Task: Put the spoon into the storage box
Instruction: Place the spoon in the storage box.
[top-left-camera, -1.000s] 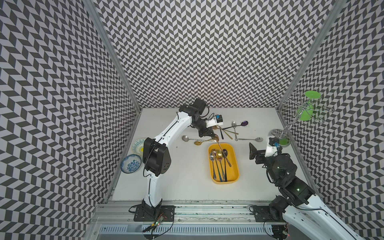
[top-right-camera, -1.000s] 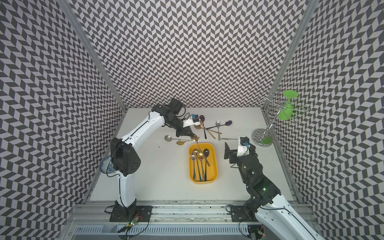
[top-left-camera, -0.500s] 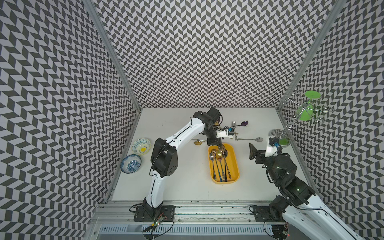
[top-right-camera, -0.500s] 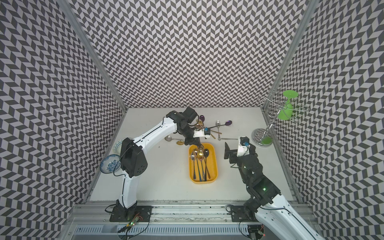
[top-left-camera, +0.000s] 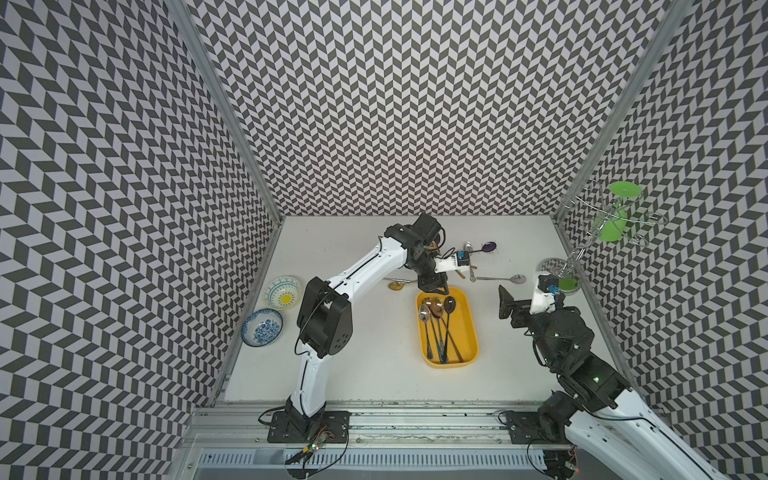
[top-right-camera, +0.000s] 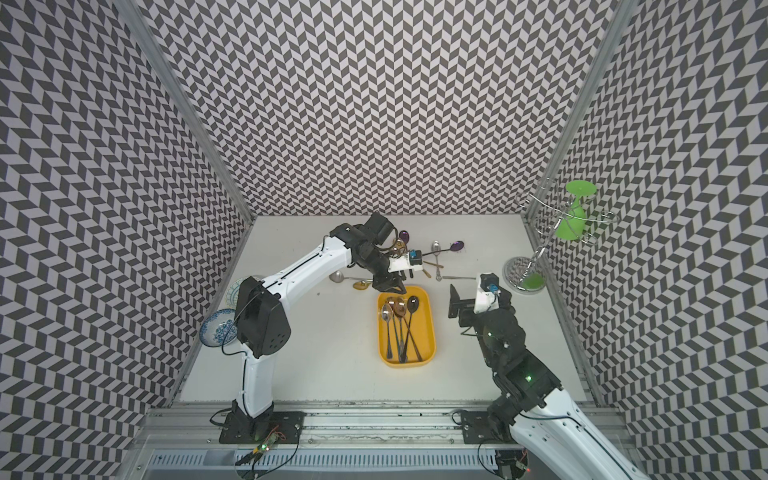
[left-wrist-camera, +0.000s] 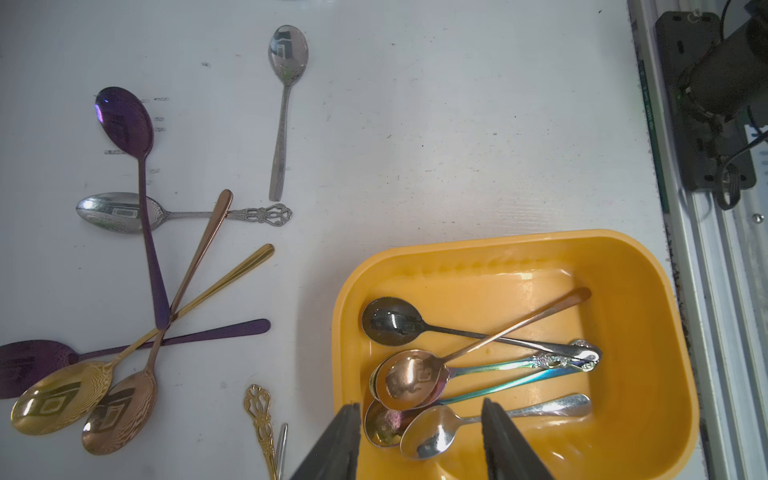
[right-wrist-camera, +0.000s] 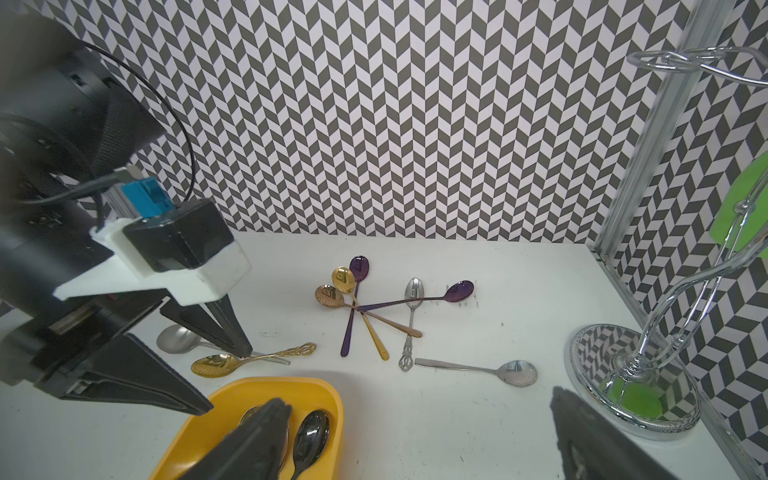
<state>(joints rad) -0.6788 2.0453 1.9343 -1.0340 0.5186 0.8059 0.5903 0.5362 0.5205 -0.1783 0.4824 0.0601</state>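
Newly spread above the storage box (left-wrist-camera: 498, 241), the left gripper (left-wrist-camera: 419, 402) has dropped the rose-gold spoon (left-wrist-camera: 411, 380) inside, so this placement looks done.

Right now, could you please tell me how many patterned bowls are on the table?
2. The yellow-centred bowl sits by the left wall, and the blue bowl lies beside it, nearer the camera. No others show.

The left gripper (left-wrist-camera: 419, 404) has opened, releasing the spoon (left-wrist-camera: 411, 380) into the storage box (left-wrist-camera: 648, 291)
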